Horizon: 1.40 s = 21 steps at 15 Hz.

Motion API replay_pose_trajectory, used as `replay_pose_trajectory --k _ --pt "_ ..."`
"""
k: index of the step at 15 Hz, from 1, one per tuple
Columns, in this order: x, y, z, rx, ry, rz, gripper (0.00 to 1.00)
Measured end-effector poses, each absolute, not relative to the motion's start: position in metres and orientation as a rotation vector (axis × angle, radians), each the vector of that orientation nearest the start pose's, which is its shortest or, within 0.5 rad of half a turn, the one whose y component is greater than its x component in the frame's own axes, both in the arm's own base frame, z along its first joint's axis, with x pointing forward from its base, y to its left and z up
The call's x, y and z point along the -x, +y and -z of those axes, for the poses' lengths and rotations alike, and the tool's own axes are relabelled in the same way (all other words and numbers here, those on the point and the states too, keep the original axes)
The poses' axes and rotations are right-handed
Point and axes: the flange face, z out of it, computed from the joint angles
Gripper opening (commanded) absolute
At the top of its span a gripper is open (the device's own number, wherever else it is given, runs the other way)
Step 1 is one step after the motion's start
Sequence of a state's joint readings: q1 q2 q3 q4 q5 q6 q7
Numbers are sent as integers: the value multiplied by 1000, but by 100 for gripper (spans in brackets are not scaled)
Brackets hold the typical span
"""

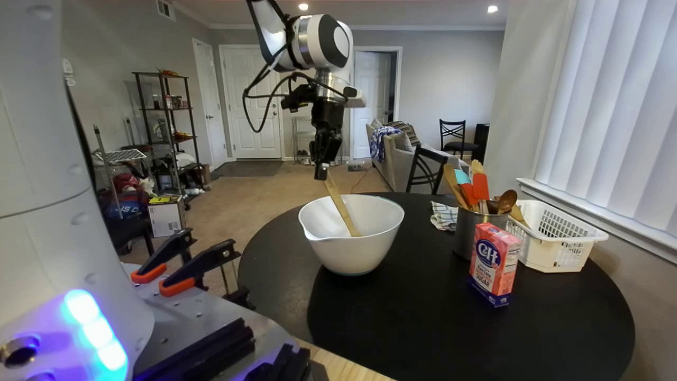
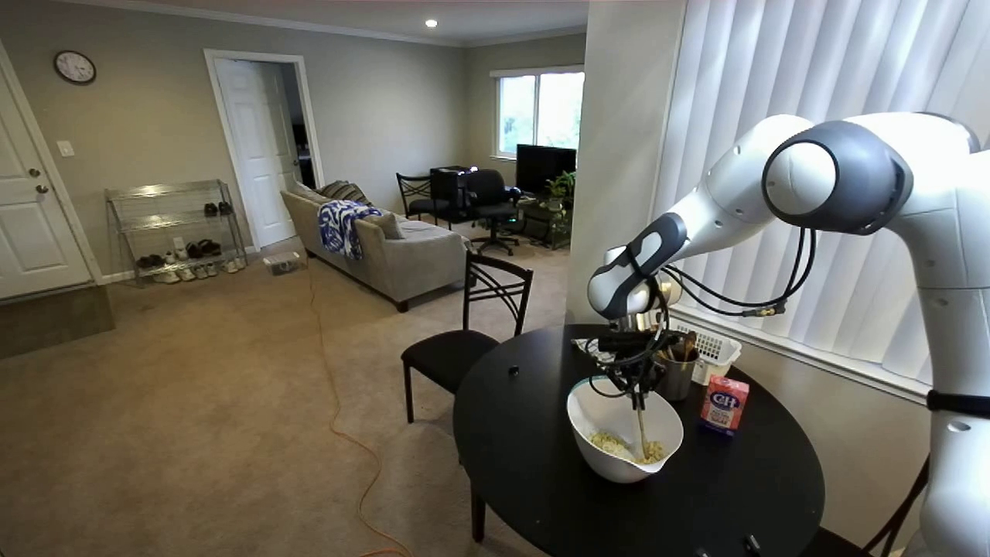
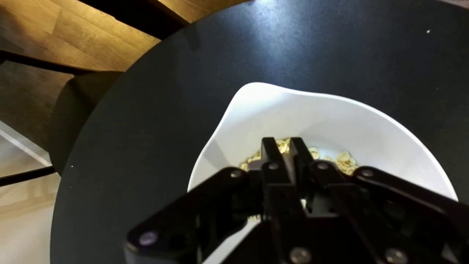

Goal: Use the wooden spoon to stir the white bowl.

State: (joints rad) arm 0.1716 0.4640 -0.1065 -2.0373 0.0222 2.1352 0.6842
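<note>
The white bowl (image 1: pixel 354 256) stands upright on the round black table; it also shows in an exterior view (image 2: pixel 595 460) and in the wrist view (image 3: pixel 351 113). Pale yellow pieces (image 2: pixel 611 445) lie in its bottom and show as small rings in the wrist view (image 3: pixel 344 161). My gripper (image 1: pixel 321 170) is above the bowl, shut on the upper end of the wooden spoon (image 1: pixel 341 207). The spoon leans at a tilt, its lower end down inside the bowl among the pieces (image 2: pixel 642 435). In the wrist view the fingers (image 3: pixel 285 145) hide most of the spoon.
On the black table (image 1: pixel 412 328) stand a pink sugar box (image 1: pixel 493 264), a metal utensil holder (image 1: pixel 465 235) with several utensils, a white rectangular basket (image 1: pixel 555 254) and a checked cloth (image 1: pixel 444 217). A black chair (image 2: pixel 448 360) stands at the table's edge.
</note>
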Motion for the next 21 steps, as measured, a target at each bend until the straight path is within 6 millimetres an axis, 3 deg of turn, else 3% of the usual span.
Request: replay_pose_trajectory --k 9,21 --pt "-549 66 -192 2935 703 -683 6" --pt "-564 56 -191 2834 846 -571 6"
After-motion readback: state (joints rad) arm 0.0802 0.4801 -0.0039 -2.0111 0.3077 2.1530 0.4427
